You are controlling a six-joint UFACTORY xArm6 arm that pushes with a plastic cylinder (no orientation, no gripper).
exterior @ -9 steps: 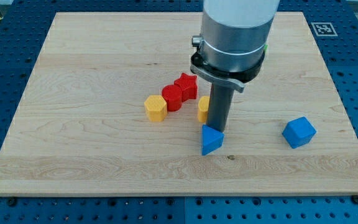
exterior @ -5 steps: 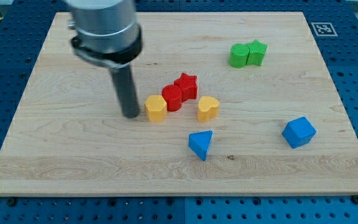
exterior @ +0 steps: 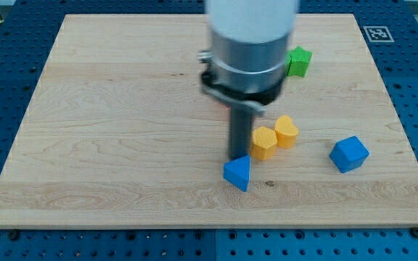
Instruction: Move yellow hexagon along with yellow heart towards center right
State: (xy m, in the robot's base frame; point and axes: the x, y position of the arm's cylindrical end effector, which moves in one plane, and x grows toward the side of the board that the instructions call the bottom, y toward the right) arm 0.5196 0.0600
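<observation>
The yellow hexagon (exterior: 264,143) lies just right of the board's middle, touching the yellow heart (exterior: 287,131) on its upper right. My rod comes down from the view's top and my tip (exterior: 237,157) rests on the board right beside the hexagon's left side. The tip is also just above the blue triangular block (exterior: 237,173). The arm's body hides the board behind it, and no red blocks show.
A blue cube (exterior: 350,154) sits at the view's right. A green block (exterior: 299,61) shows at the upper right, partly behind the arm. A marker tag (exterior: 378,33) is at the board's top right corner. The wooden board (exterior: 85,145) lies on a blue perforated table.
My tip moved to the right and is still just left of the hexagon; the yellow hexagon and yellow heart have shifted rightward together. The red blocks are now hidden behind the arm.
</observation>
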